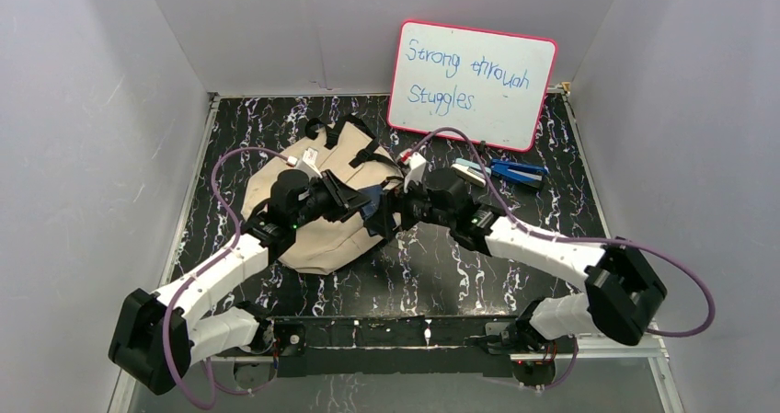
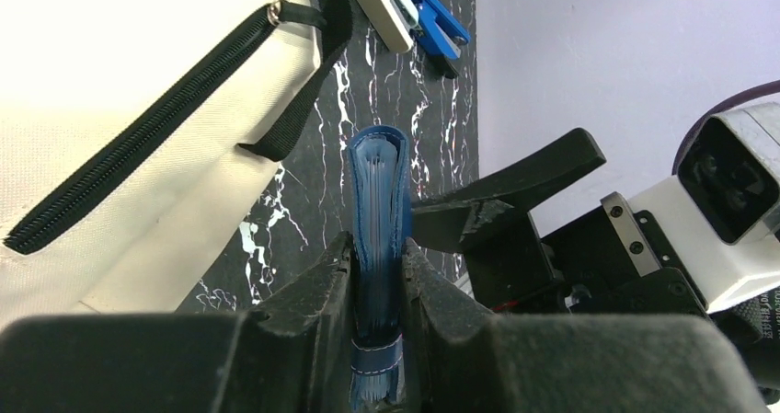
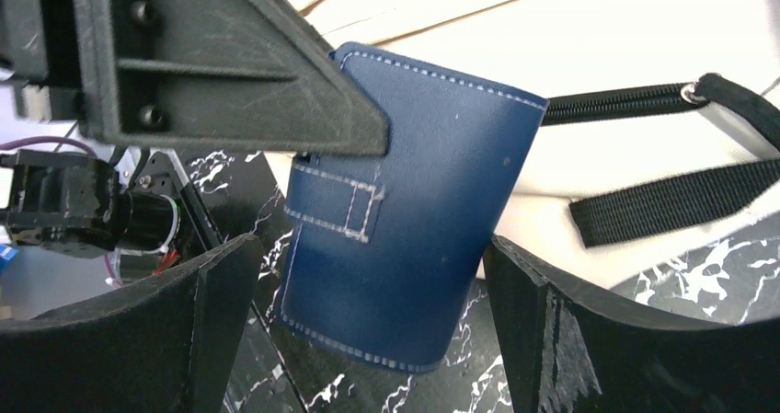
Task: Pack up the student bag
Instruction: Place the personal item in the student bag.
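Left tool [image 2: 375,247] pinches blue notebook [image 2: 377,178] beside cream, dark-zippered bag [image 2: 138,45]

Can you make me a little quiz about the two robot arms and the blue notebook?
1. True or false: the left gripper is shut on the blue notebook.
2. Pick one. The right gripper is: A) shut tight on nothing, B) open, with the notebook between its fingers, C) shut on the notebook's edge.
3. Fill in the gap: the first word written on the whiteboard is ____.

Key: 1 true. 2 B. 3 Strong.
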